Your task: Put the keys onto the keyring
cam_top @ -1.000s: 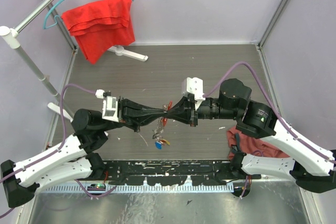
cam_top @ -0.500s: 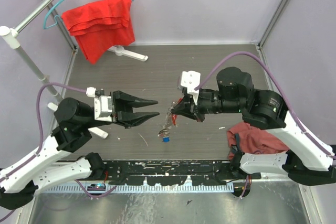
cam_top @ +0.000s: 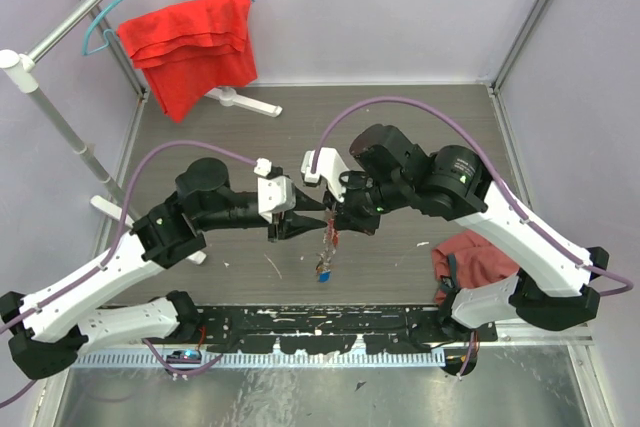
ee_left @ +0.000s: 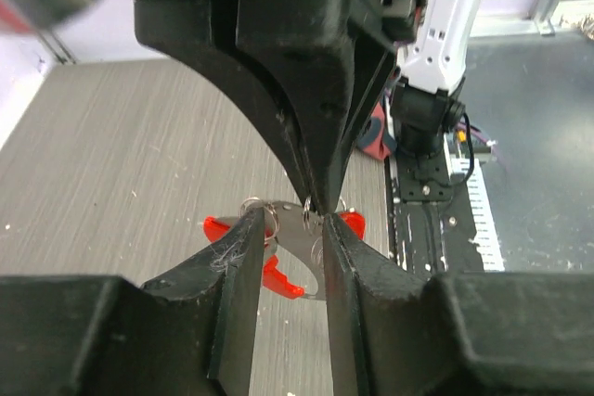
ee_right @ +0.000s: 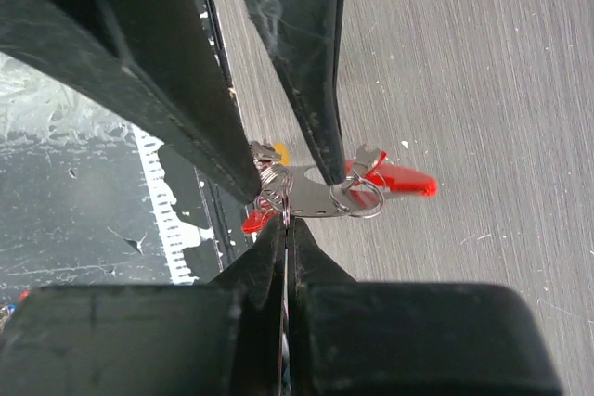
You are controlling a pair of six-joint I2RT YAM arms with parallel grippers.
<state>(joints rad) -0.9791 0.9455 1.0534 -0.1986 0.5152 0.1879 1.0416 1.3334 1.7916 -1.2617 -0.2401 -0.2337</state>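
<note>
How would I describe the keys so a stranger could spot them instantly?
On the grey table, find the middle, where the left end effector and right end effector meet. The keys hang just beneath them: a small silver bunch with red and blue tags, the only shiny thing dangling there.

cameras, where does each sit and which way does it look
top external: above and behind the bases, looking down on the table; left arm and right arm meet over the keys.
left wrist: on the left arm, facing the right arm; own jaws at bottom.
right wrist: on the right arm, facing the left arm; own jaws at bottom.
shared: both wrist views see the keys from opposite sides.
</note>
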